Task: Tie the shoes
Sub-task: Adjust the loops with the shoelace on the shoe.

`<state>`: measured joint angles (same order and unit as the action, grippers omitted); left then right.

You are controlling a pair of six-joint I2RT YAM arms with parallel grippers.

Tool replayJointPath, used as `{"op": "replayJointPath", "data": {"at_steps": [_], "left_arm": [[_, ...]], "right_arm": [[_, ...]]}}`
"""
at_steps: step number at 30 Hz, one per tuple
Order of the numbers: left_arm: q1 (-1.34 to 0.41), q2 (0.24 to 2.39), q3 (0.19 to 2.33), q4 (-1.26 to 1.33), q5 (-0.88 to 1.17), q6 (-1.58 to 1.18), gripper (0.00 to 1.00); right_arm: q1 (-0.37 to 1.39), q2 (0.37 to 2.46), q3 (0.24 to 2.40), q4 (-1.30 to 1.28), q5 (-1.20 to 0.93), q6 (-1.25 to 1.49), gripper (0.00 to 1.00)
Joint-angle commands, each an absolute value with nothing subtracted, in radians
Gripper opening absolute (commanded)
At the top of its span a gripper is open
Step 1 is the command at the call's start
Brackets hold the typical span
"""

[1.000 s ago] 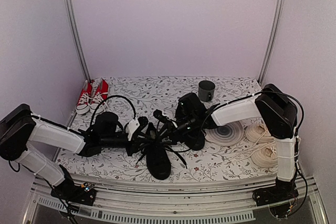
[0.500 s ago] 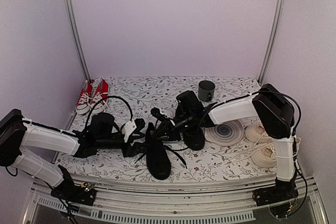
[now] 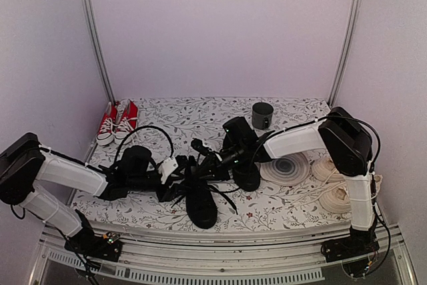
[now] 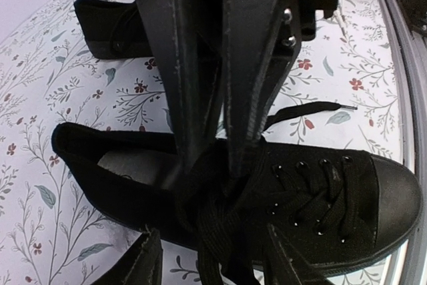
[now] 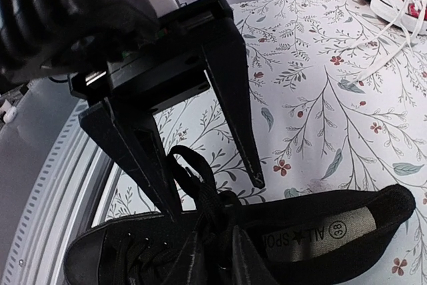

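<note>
One black shoe point(image 3: 200, 206) lies near the table's front, toe towards me; it also shows in the left wrist view point(image 4: 347, 198) and the right wrist view point(image 5: 320, 238). The second black shoe point(image 3: 248, 177) stands behind it under the right arm, and shows in the left wrist view point(image 4: 110, 26). My right gripper point(image 3: 202, 167) point(image 5: 223, 258) is shut on the bunched black lace point(image 4: 223, 211) above the shoe's tongue. My left gripper point(image 3: 177, 169) point(image 4: 213, 258) is open, its fingers point(image 5: 240, 118) straddling a raised lace loop point(image 5: 193, 165). A loose lace end point(image 4: 313, 107) trails on the cloth.
Small red-and-white sneakers point(image 3: 117, 122) stand at the far left. A grey cup point(image 3: 262, 115) is at the back right. A ringed plate point(image 3: 287, 168) and cream sneakers point(image 3: 333, 186) lie on the right. The metal front rail point(image 3: 220, 241) runs just below the shoe.
My left gripper has shifted right, closer to the shoe's laces. My right gripper has moved slightly left and stays on the lace.
</note>
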<state>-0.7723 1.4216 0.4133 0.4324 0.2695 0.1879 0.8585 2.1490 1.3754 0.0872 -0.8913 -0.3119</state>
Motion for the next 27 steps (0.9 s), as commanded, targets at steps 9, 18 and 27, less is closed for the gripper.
{"op": "replayJointPath", "data": {"at_steps": [9, 18, 27], "left_arm": [[-0.778, 1.486, 0.471, 0.507, 0.282, 0.215, 0.46], [-0.778, 1.513, 0.482, 0.521, 0.314, 0.213, 0.37], [-0.776, 1.503, 0.481, 0.54, 0.331, 0.202, 0.21]], "right_arm": [[0.866, 2.097, 1.383, 0.104, -0.896, -0.292, 0.01], [0.866, 2.041, 1.317, 0.162, -0.902, -0.256, 0.01], [0.866, 2.048, 1.304, 0.167, -0.91, -0.246, 0.01]]}}
